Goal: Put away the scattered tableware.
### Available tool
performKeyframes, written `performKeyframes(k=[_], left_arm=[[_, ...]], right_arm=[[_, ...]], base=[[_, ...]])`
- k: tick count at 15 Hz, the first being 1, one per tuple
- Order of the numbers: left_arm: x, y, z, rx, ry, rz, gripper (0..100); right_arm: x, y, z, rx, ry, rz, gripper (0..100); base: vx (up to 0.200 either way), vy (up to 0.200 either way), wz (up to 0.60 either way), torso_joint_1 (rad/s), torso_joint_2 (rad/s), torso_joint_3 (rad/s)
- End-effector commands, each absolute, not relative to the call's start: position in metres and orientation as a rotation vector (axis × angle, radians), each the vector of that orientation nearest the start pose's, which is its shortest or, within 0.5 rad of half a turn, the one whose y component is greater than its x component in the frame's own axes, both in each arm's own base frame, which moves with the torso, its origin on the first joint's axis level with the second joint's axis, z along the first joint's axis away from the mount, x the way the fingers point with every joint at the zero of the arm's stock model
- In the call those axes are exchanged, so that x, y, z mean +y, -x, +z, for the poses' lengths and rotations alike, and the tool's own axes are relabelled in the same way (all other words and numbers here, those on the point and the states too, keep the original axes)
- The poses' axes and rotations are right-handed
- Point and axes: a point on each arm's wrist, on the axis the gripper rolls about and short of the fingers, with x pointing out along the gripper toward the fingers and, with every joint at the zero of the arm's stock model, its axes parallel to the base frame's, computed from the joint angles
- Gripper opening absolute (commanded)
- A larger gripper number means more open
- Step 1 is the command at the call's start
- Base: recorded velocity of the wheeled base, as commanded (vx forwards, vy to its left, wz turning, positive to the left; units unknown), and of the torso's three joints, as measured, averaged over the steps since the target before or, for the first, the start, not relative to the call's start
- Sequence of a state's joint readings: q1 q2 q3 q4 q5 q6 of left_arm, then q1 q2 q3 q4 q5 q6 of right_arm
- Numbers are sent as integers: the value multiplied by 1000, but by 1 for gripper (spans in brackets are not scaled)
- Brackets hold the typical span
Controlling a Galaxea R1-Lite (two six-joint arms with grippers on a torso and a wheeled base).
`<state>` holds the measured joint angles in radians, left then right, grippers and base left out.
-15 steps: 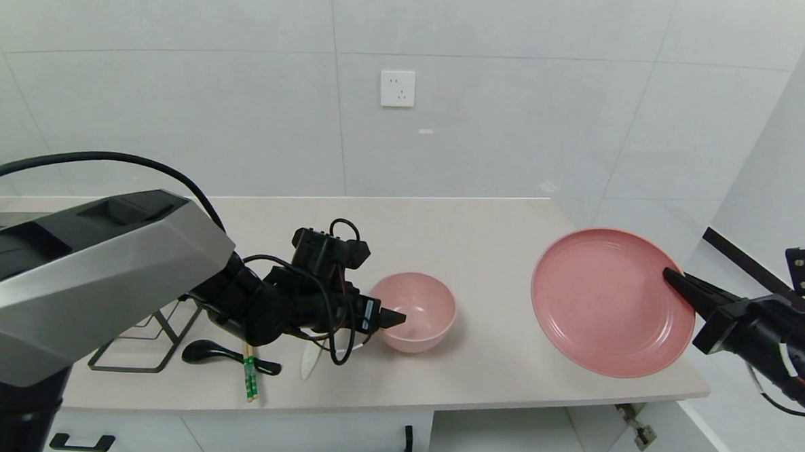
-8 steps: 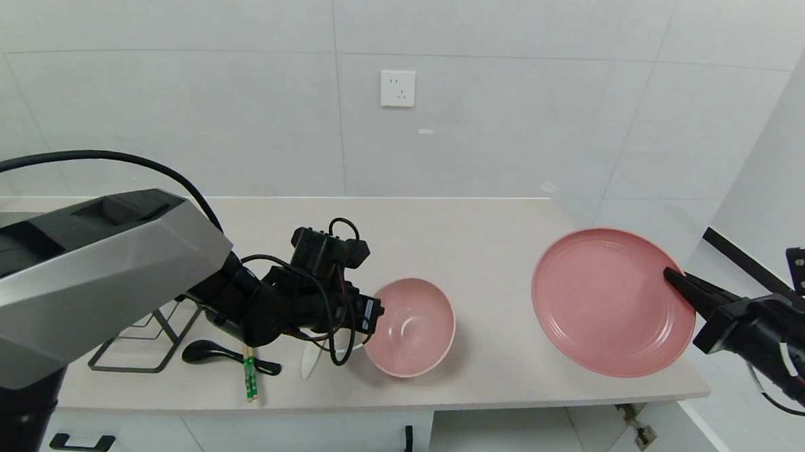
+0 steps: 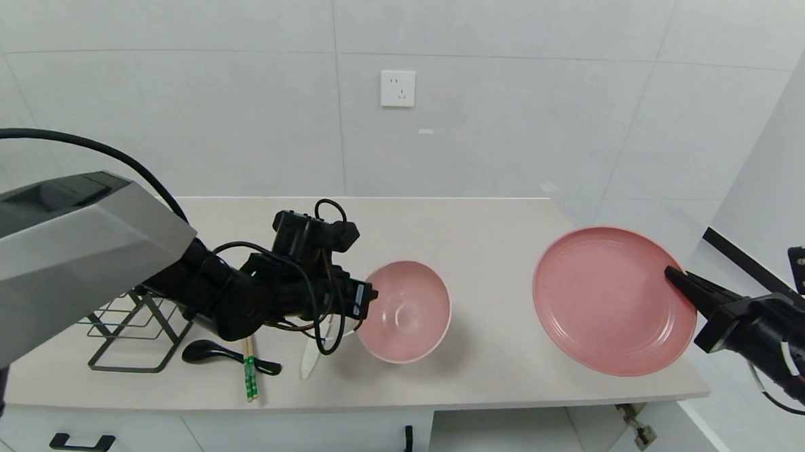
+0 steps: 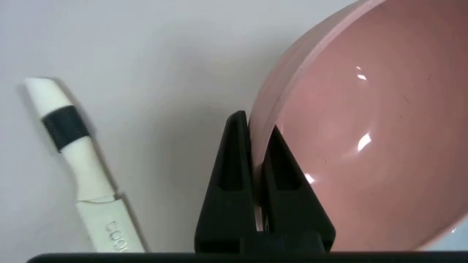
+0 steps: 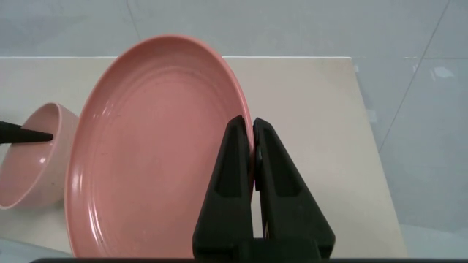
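The left jaws are clamped on the rim of the pink bowl (image 3: 405, 311), which is tipped up with its mouth facing forward at the middle of the surface (image 3: 496, 250). The right jaws are clamped on the edge of the pink plate (image 3: 610, 299), held tilted over the right end. Just left of the bowl a white utensil (image 3: 310, 361), chopsticks (image 3: 251, 375) and a black spoon (image 3: 207, 351) lie near the front edge, with a wire rack (image 3: 129, 333) beside them at the far left.
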<state>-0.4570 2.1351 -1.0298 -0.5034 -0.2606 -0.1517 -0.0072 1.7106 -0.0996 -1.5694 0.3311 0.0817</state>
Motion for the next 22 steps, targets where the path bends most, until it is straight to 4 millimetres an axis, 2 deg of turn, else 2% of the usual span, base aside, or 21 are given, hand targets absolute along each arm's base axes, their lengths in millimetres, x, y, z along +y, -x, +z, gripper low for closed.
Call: performKeyframes(k=[1, 4, 7, 8, 9, 13, 15, 16, 17, 22], left_arm=[[-151, -339, 97, 558, 113, -611, 0], [-114, -328, 123, 432, 180, -548, 0], [-70, -290, 140, 345, 213, -541, 0], [-68, -287, 140, 337, 213, -539, 0], [-54, -264, 145, 270, 215, -518, 0], [-40, -213, 137, 152, 194, -499, 0], [-34, -203, 138, 115, 191, -481, 0], [-23, -184, 130, 113, 194, -435, 0], [-22, -168, 120, 147, 199, -433, 0], [-25, -150, 122, 196, 231, -463, 0]], right_arm=[[7, -214, 118, 41, -87, 327, 0], [7, -220, 119, 27, -84, 329, 0], [13, -218, 124, 9, -83, 357, 0], [14, -217, 125, 5, -82, 361, 0], [18, -214, 128, -10, -85, 394, 0], [31, -208, 123, 23, -89, 469, 0], [30, -202, 118, 50, -91, 468, 0], [28, -186, 119, 56, -90, 466, 0], [28, -179, 121, 42, -90, 467, 0], [31, -173, 128, 8, -87, 488, 0]], base=[[0, 0, 0, 0, 0, 0], [0, 0, 0, 0, 0, 0], [0, 0, 0, 0, 0, 0], [0, 0, 0, 0, 0, 0], [0, 0, 0, 0, 0, 0], [0, 0, 0, 0, 0, 0], [0, 0, 0, 0, 0, 0], [0, 0, 0, 0, 0, 0], [0, 0, 0, 0, 0, 0], [0, 0, 0, 0, 0, 0]])
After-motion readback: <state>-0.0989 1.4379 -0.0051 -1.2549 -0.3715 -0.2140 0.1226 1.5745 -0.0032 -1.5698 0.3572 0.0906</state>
